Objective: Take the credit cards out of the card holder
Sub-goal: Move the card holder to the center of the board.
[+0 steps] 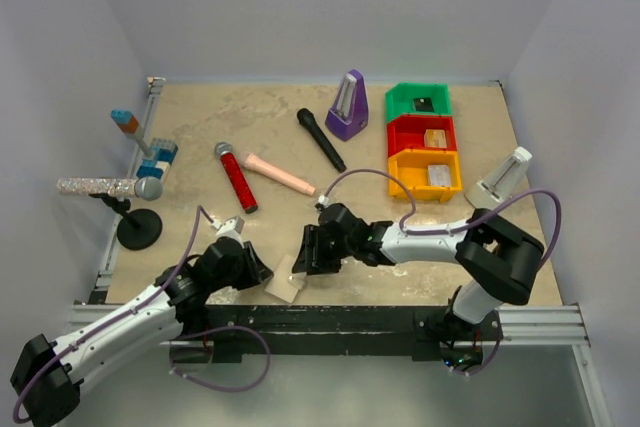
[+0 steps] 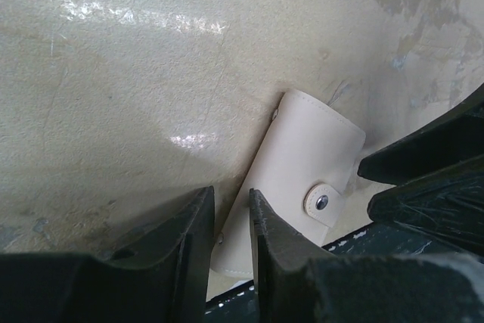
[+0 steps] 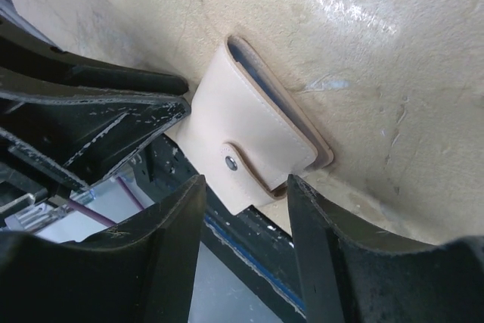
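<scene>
The card holder (image 1: 285,284) is a beige-tan wallet, closed with its snap tab (image 2: 322,202) fastened. It lies flat at the table's near edge, one corner over the black rail. It also shows in the left wrist view (image 2: 302,179) and the right wrist view (image 3: 249,134). No credit cards show; they are hidden inside. My left gripper (image 1: 258,269) is at the holder's left edge, jaws a narrow gap apart (image 2: 229,198), clamping nothing. My right gripper (image 1: 303,252) is open (image 3: 246,183), its fingers either side of the snap end, just short of it.
A black rail (image 1: 330,319) runs along the near table edge. Behind are a red microphone (image 1: 237,178), a pink cylinder (image 1: 279,173), a black microphone (image 1: 320,139), a purple metronome (image 1: 347,106), green, red and yellow bins (image 1: 424,143), and a glitter microphone on a stand (image 1: 110,188) at the left.
</scene>
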Tool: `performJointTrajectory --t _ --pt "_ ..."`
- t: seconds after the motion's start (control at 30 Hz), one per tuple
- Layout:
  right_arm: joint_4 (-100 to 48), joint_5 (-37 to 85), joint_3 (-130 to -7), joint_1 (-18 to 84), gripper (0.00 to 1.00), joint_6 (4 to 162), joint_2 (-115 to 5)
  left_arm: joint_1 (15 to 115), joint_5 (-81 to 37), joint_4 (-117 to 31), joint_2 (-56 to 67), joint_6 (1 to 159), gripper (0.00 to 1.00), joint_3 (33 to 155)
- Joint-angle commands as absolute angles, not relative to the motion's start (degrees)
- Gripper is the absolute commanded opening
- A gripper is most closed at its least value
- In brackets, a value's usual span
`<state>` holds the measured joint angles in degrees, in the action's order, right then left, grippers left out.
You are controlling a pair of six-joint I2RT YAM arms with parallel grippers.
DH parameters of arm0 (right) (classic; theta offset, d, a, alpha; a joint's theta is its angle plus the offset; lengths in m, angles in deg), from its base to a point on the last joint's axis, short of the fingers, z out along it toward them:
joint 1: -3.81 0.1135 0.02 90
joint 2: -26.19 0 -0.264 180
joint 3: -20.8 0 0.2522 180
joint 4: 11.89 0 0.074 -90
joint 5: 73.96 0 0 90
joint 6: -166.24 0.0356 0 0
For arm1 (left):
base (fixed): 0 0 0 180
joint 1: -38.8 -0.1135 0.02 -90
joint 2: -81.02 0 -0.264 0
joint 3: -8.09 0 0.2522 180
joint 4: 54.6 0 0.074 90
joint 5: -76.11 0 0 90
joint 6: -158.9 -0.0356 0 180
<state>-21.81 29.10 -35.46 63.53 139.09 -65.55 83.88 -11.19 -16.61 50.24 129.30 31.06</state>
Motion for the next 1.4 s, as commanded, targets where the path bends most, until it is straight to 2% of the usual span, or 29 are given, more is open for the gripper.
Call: performJointTrajectory --t 0.0,0.4,0.93,1.37 --pt "-23.01 27.82 -34.01 63.66 0.53 139.53 -62.49 84.06 -13.28 -16.49 49.73 128.14 0.29 29.58" --pt "-25.04 28.61 -33.21 63.75 0.53 139.44 -63.28 84.15 -13.63 -17.54 49.29 128.49 0.27 28.97" --pt "-17.30 32.39 -31.55 60.33 0.50 140.84 -65.83 84.42 -18.64 -24.83 45.08 129.28 0.25 28.61" --pt "-18.35 33.97 -31.89 54.00 0.46 136.98 -63.46 85.12 -18.82 -34.15 33.66 127.18 0.24 33.35"
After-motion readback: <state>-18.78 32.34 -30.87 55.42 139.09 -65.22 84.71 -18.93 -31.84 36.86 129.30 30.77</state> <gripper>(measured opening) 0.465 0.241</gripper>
